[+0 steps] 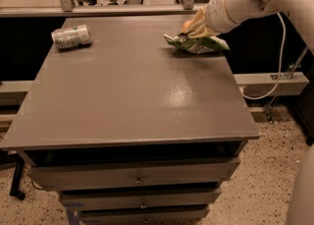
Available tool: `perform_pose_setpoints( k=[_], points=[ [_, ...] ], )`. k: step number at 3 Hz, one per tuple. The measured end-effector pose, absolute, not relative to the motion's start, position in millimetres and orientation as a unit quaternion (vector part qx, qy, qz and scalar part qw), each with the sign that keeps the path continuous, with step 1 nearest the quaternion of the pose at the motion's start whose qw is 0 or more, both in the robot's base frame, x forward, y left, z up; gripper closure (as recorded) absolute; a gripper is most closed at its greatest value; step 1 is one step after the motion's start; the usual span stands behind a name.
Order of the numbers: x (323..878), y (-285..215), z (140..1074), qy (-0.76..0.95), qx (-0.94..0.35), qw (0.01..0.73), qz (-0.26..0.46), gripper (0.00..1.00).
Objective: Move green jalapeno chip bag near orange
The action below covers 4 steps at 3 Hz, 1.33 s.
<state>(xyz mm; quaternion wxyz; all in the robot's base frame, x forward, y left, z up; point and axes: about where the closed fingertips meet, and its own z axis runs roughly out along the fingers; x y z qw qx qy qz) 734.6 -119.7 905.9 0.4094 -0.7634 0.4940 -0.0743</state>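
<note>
The green jalapeno chip bag (197,45) lies crumpled at the far right of the grey table (132,96), close to its right edge. The orange (186,25) sits just behind it, mostly hidden by my gripper, with only its left side showing. My gripper (194,31) reaches in from the upper right on the white arm and is opening at the bag's back edge, directly in front of the orange. Bag and orange are almost touching.
A silver-grey drink can (71,36) lies on its side at the far left of the table. A railing and chair legs stand behind the table. A white cable (280,57) hangs to the right. Drawers run below the front edge.
</note>
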Motion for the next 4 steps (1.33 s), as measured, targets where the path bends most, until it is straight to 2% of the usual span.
perform_pose_setpoints(
  k=[1,2,3,4],
  points=[
    [731.4,-116.3,902.7,0.494,-0.763,0.412,-0.070,0.13],
    [726.6,-117.8,900.7,0.496,-0.762,0.412,-0.068,0.00],
    [707.6,-120.2,905.2,0.508,-0.748,0.423,-0.064,0.00],
    [660.2,-124.0,916.8,0.545,-0.698,0.464,-0.022,0.00]
  ],
)
